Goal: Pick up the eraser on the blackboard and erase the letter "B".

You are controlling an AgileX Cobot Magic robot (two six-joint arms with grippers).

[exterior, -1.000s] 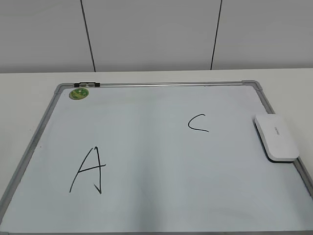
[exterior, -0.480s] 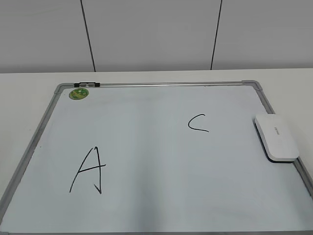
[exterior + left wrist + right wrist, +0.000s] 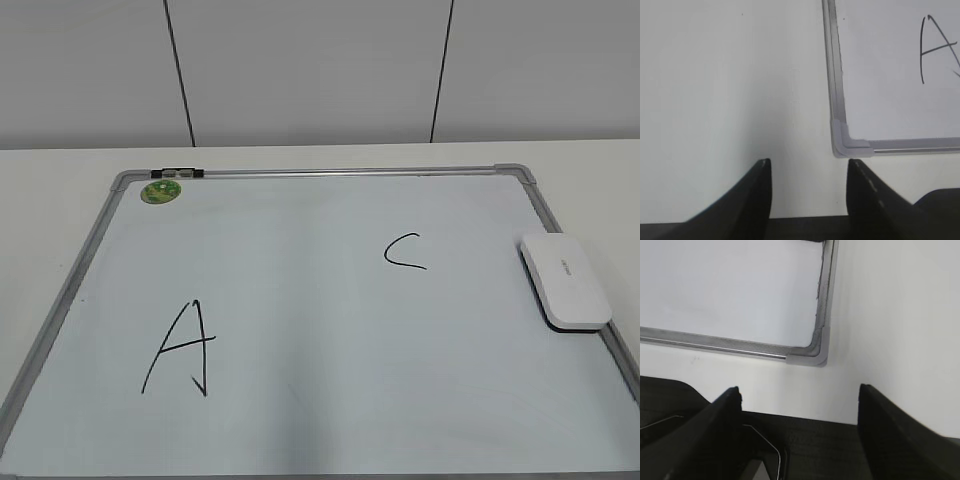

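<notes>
Almost nothing has changed across these moments. The eraser (image 3: 565, 281) may sit a hair farther toward my right side at the blackboard's (image 3: 320, 173) edge, too slight to be sure.

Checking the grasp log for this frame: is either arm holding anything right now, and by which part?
Nothing is held. The left gripper and right gripper are both open over bare table; the eraser lies untouched at the blackboard's right edge.
</notes>
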